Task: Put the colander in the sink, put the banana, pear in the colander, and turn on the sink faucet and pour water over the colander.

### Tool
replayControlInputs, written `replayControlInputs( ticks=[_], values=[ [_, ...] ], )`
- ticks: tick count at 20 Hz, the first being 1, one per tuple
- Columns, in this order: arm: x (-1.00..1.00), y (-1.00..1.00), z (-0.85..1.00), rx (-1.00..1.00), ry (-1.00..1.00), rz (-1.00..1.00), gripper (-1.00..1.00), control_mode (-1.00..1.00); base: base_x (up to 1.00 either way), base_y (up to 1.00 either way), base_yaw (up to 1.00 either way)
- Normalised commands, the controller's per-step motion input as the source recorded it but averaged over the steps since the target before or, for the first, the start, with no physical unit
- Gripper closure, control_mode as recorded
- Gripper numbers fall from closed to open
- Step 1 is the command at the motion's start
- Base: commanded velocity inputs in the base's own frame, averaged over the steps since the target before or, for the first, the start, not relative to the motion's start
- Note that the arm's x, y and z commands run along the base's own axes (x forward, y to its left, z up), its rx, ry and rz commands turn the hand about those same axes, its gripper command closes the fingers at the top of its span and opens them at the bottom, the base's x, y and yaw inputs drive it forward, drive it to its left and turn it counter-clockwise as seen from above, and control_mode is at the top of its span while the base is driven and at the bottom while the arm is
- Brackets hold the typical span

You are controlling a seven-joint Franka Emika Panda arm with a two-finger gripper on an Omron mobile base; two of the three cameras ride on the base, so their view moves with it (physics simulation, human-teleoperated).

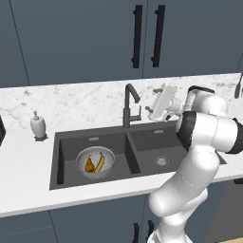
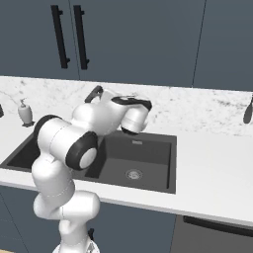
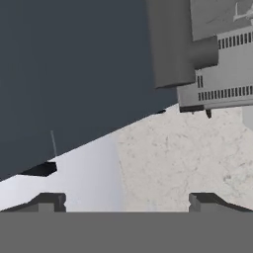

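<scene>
Colander (image 1: 95,162): round perforated silver-grey metal bowl, lower left of frame, seated in left basin of matte charcoal double sink (image 1: 137,161). Inside it: curved yellow banana (image 1: 99,163) beside plump ochre pear (image 1: 89,164). Faucet (image 1: 129,105): angular dark metal, centre frame, behind the divider. Counter (image 1: 85,102): plain white. Pincer (image 3: 127,201): fingers spread wide, holding nothing, raised just right of the faucet.
</scene>
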Motion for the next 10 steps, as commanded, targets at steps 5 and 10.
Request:
replayControlInputs(
  ticks=[5, 10],
  values=[
    [0.18, 0.19, 0.0, 0.0, 0.0, 0.04, -1.0, -1.0, 0.0, 0.0, 0.0],
    [0.18, 0.36, 0.0, -0.02, 0.0, 0.02, -1.0, -1.0, 0.0, 0.0, 0.0]
  ],
)
